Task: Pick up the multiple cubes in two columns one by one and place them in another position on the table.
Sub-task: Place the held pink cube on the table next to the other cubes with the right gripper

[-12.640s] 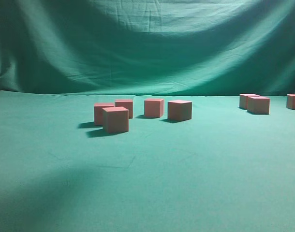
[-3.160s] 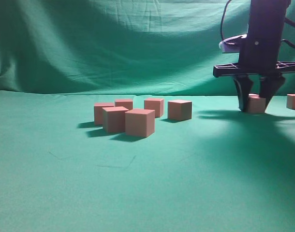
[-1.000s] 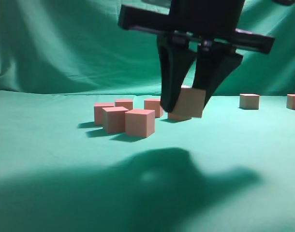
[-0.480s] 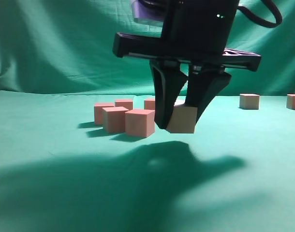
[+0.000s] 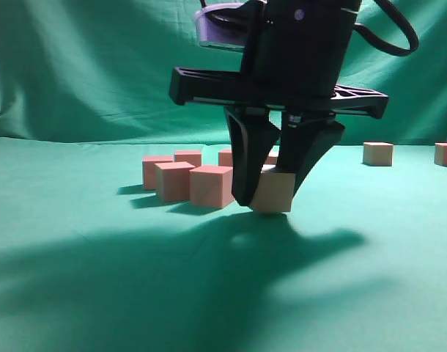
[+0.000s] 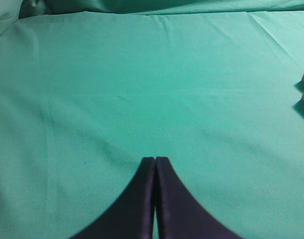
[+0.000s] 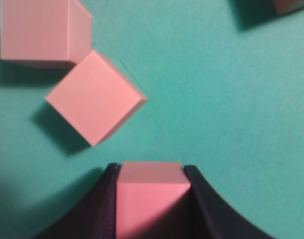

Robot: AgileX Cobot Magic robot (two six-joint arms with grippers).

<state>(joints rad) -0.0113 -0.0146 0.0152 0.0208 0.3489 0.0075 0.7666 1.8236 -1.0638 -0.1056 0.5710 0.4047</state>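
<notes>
One cube clamped between right fingers

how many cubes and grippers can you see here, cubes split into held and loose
cubes held in the right gripper: 1
cubes loose on the table: 8; a sliver at the exterior view's right edge may be another
grippers: 2, counting the left gripper
total: 11

The right gripper hung upright low over the table, fingers pointing down, clamped on a cube. The left gripper had its fingertips pressed together.
</notes>
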